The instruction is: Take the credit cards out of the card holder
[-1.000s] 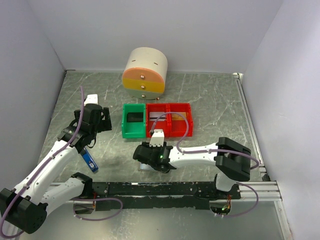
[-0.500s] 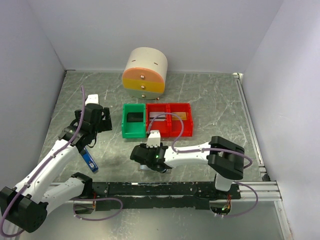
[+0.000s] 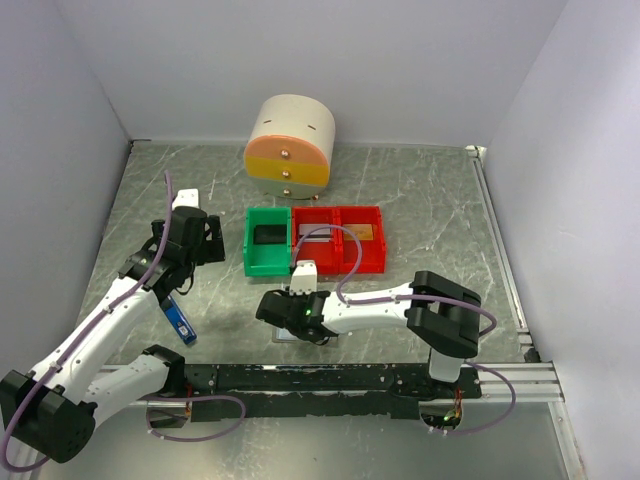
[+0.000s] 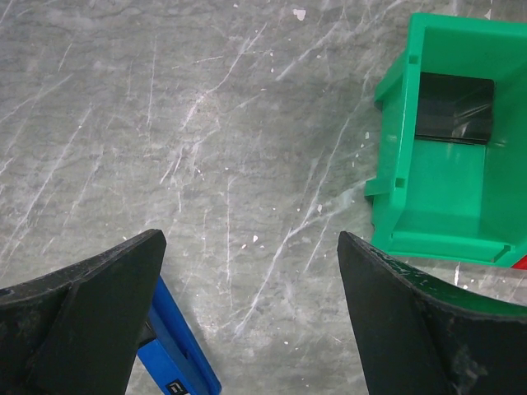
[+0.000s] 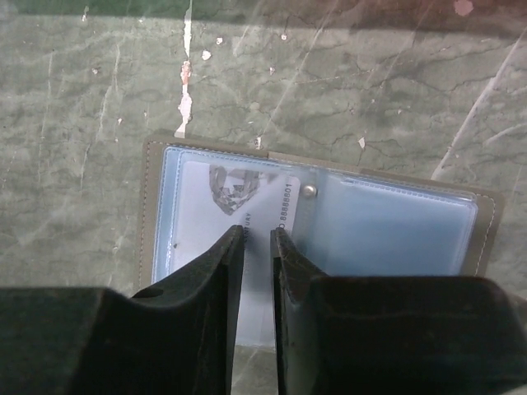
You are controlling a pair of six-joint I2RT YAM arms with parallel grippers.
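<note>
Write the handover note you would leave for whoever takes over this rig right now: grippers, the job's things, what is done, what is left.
Left gripper: open, empty, above the table beside the green bin.
Right gripper: jaws nearly together, down at the pale card; whether they grip it is unclear.
Card holder: open, flat on the table, with the pale card in one pocket; the other pocket looks empty.
Done: a black card lies in the green bin.
Left: pull the pale card out of the holder.
</note>
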